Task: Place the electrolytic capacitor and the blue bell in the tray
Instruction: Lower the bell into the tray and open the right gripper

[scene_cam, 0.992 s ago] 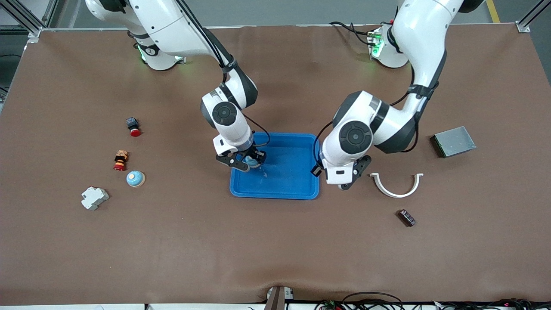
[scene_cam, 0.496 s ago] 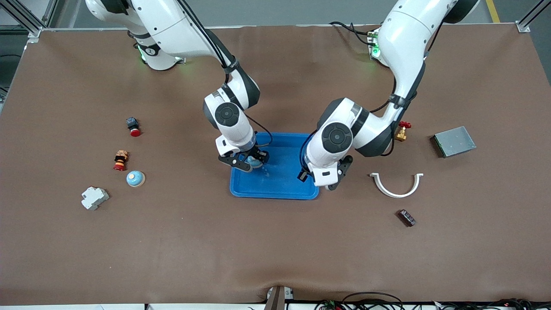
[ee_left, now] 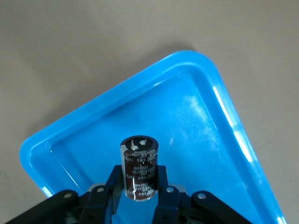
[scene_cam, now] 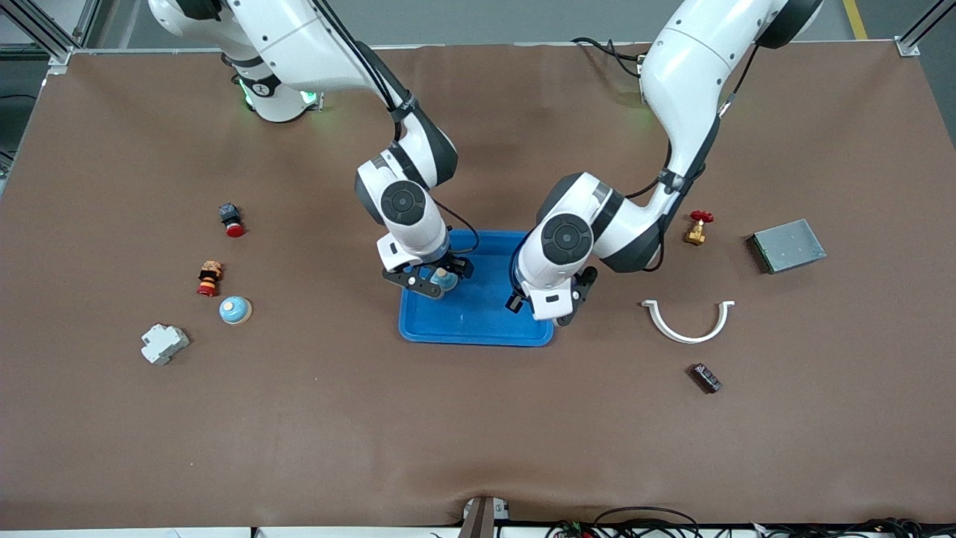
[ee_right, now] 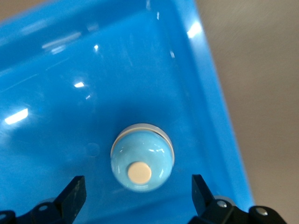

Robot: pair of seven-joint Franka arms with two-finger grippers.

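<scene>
Pinching capacitor [ee_left: 139, 167] over tray [scene_cam: 478, 329] edge, left gripper [scene_cam: 562, 308]; spread around blue bell [ee_right: 142, 163] at rim, right gripper [scene_cam: 433, 282], fingertips in view.

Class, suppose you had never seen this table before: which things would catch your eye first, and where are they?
The blue tray at mid-table, with both arms bent over it. The right hand hangs open over a blue bell lying in the tray; the left hand, over the tray's edge, grips a dark capacitor.

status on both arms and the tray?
Right gripper open over the blue bell, which sits in the tray. Left gripper shut on the electrolytic capacitor, over the tray. Nothing in the way.
</scene>
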